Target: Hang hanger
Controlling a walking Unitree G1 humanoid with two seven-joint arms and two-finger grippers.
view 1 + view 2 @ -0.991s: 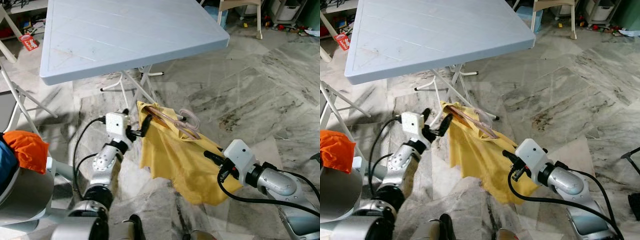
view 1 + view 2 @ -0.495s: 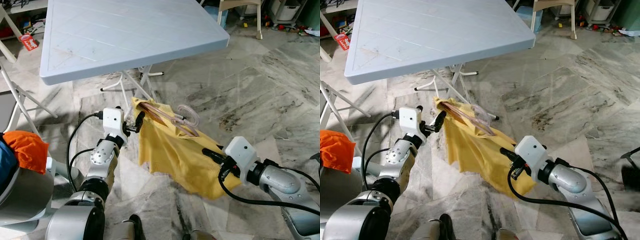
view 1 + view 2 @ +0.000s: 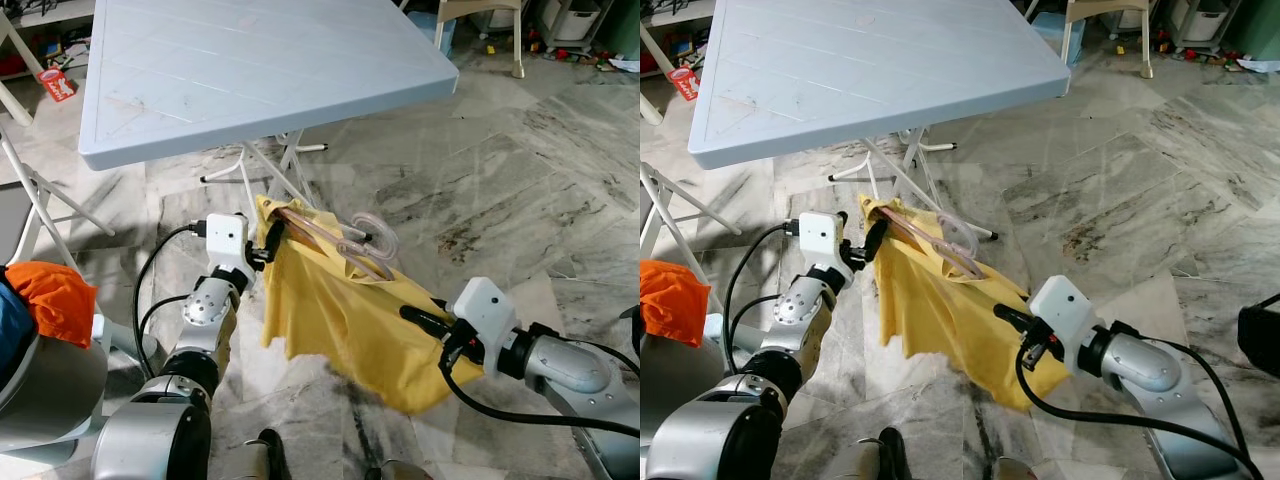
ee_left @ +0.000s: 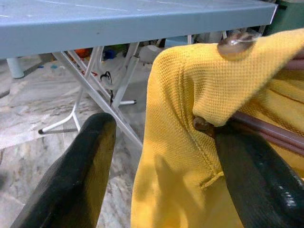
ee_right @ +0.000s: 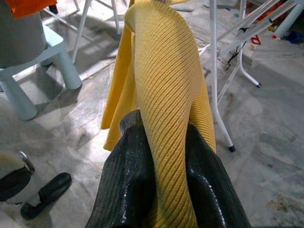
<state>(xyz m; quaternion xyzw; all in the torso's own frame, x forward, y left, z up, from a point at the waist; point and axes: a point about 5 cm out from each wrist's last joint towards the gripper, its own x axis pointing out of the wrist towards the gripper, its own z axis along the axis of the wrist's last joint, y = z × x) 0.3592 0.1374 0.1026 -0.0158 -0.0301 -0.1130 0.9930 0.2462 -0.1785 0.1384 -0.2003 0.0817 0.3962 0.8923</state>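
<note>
A yellow shirt [image 3: 340,320] hangs on a clear pinkish hanger [image 3: 345,245], stretched in the air between my two grippers, below the table's front edge. The hanger's hook [image 3: 375,228] points away from me. My left gripper [image 3: 268,238] is at the shirt's left shoulder. Its fingers [image 4: 80,175] stand apart, and the covered hanger end rests against one of them. My right gripper [image 3: 420,320] is shut on a fold of the shirt [image 5: 161,85] at its lower right side.
A light blue plastic table [image 3: 250,70] stands just ahead on white folding legs [image 3: 270,170]. An orange cloth [image 3: 50,300] lies on a grey bin at my left. Marble floor spreads to the right, with a chair [image 3: 480,20] and clutter far back.
My left gripper has moved left, taking the shirt's shoulder with it. The shirt is now spread wider between the grippers. The right gripper has barely shifted.
</note>
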